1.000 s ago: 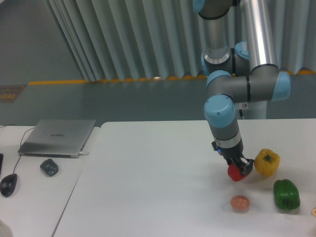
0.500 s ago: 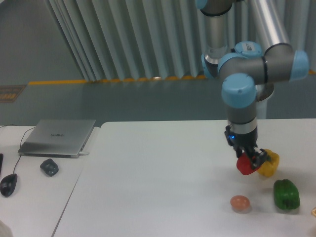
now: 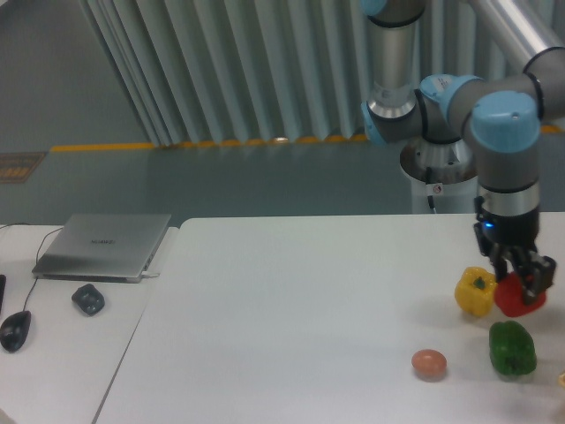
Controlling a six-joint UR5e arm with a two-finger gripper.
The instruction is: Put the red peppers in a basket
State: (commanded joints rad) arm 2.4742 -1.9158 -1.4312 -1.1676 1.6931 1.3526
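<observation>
Red pepper (image 3: pixel 516 299) is clamped between the closed fingers of the gripper (image 3: pixel 523 284), held clear of the white table (image 3: pixel 291 318) at its right side. It hangs just right of the yellow pepper (image 3: pixel 475 291) and above the green pepper (image 3: pixel 512 348), with the small orange-pink fruit (image 3: pixel 429 362) lying further left. A closed laptop (image 3: pixel 104 245), a mouse (image 3: pixel 15 329) and a small dark object (image 3: pixel 87 299) rest on the adjoining desk at far left.

Tool (image 3: pixel 523 281) clamped on red pepper (image 3: pixel 517 299), held above bench (image 3: pixel 291 318), beside yellow pepper (image 3: pixel 475 291). Green pepper (image 3: pixel 512 348) below. Laptop (image 3: pixel 104 245) far left.
</observation>
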